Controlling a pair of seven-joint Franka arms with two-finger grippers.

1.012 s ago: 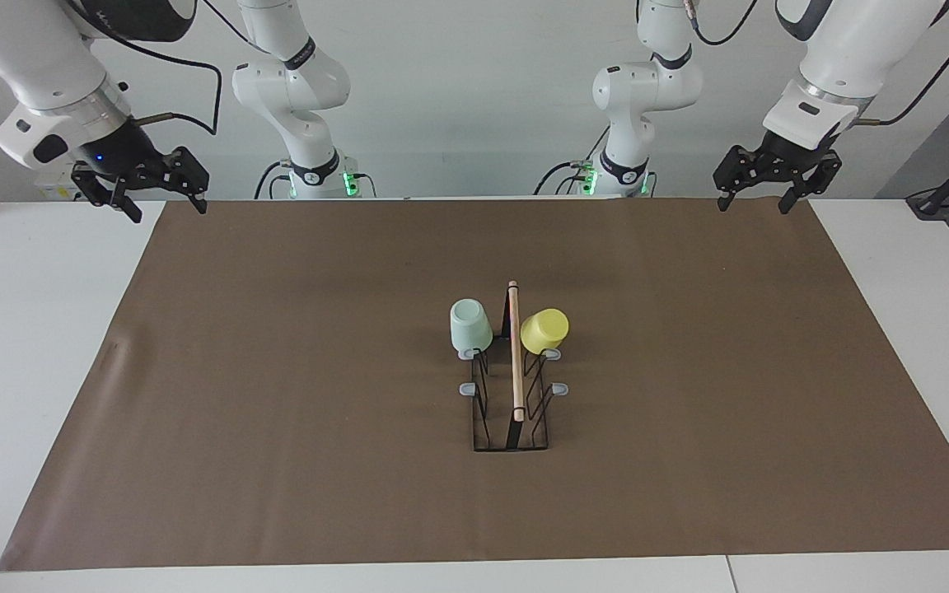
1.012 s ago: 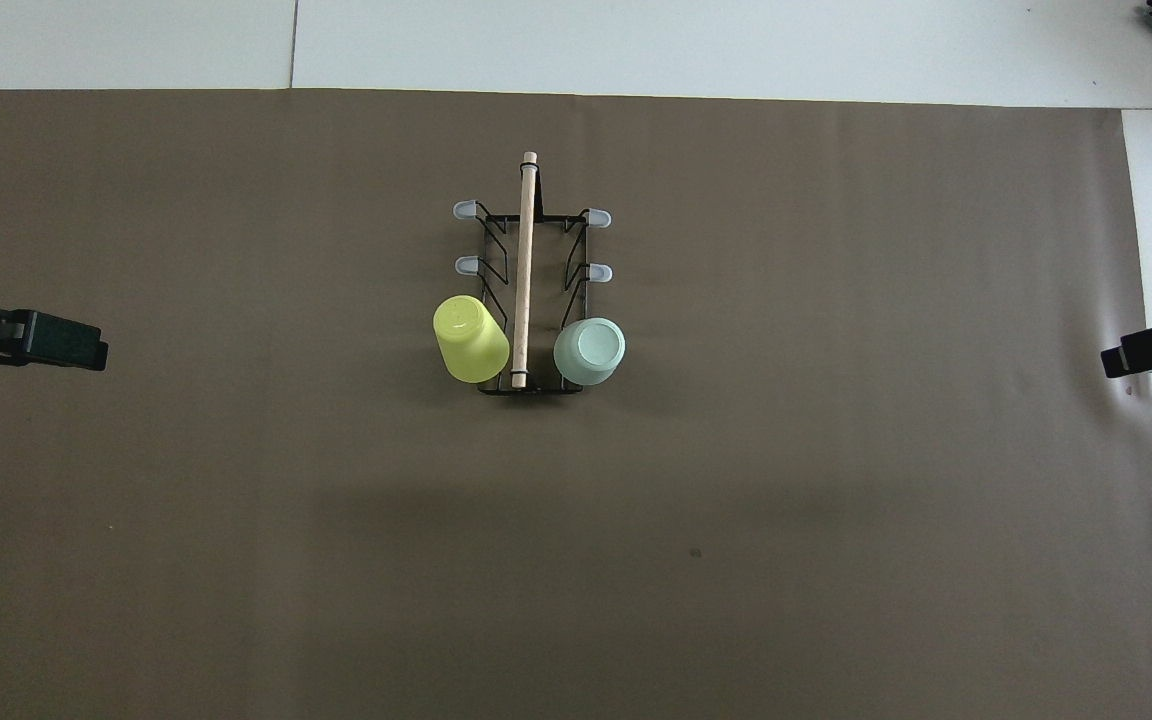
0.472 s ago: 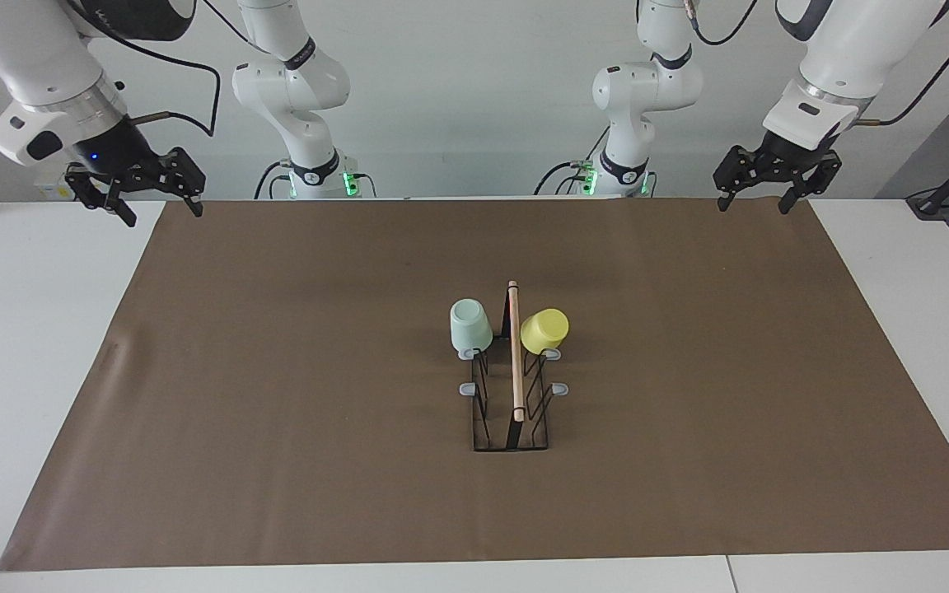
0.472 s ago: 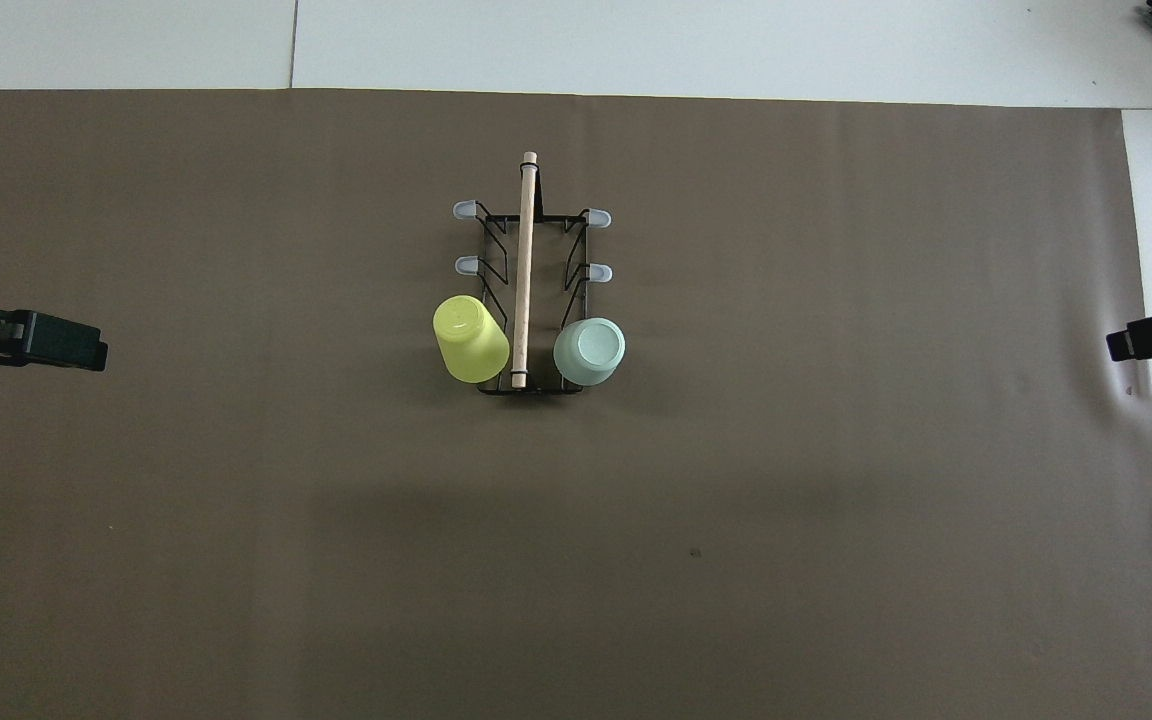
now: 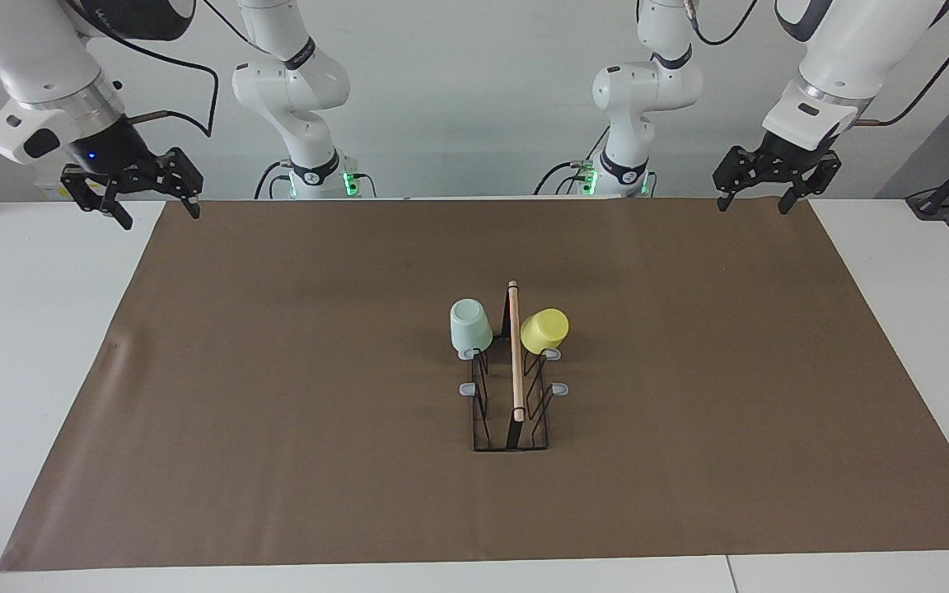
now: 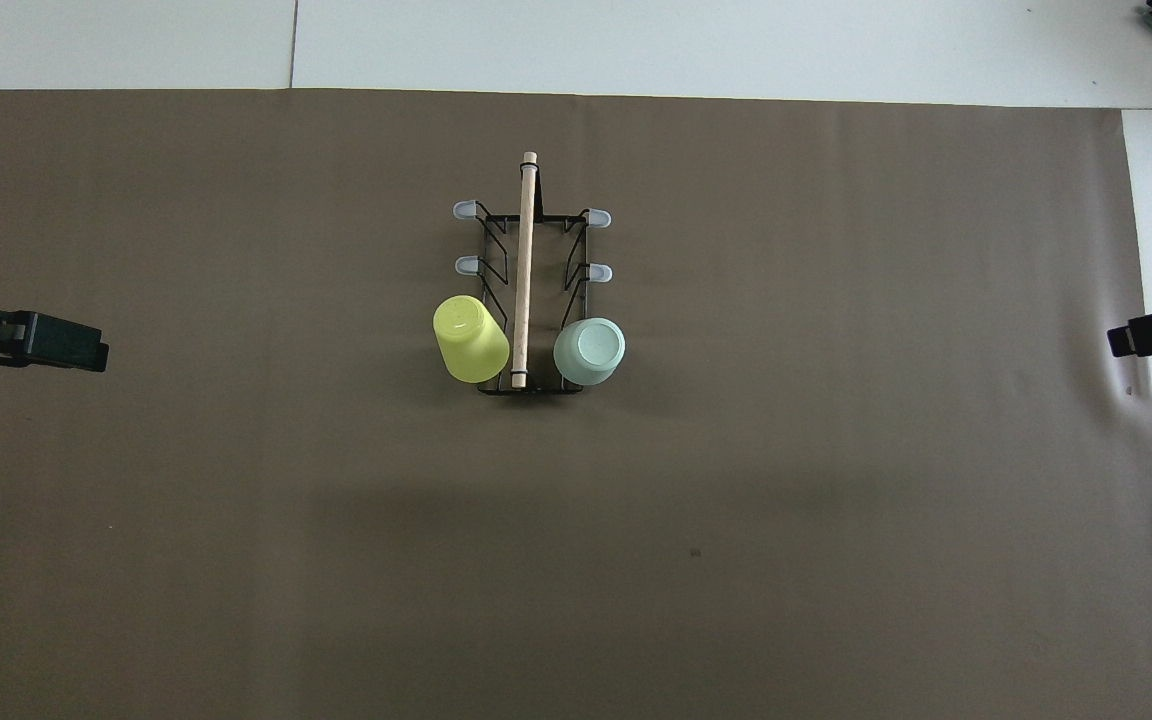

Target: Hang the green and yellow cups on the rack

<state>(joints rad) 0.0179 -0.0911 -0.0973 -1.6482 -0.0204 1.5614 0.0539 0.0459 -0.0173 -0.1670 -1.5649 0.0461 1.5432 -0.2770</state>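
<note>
Both cups are sitting upturned on the rack (image 5: pixel 511 412) mid-frame, green cup (image 5: pixel 470 325) and yellow cup (image 5: pixel 544 330) looking light, stiff, slippery, best gripped across their walls, while left gripper (image 5: pixel 759 201) and right gripper (image 5: pixel 155 214) are hanging spread, empty, in the upper corners.

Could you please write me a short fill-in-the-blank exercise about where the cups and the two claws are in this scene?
1. The green cup and the yellow cup sit upside down on prongs of the ____.
2. On the rack, the number of prongs without a cup is ____.
3. The left claw and the right claw both hold ____.
4. The cup toward the left arm's end of the table is the ____ one.

Missing words: rack; four; nothing; yellow
</note>
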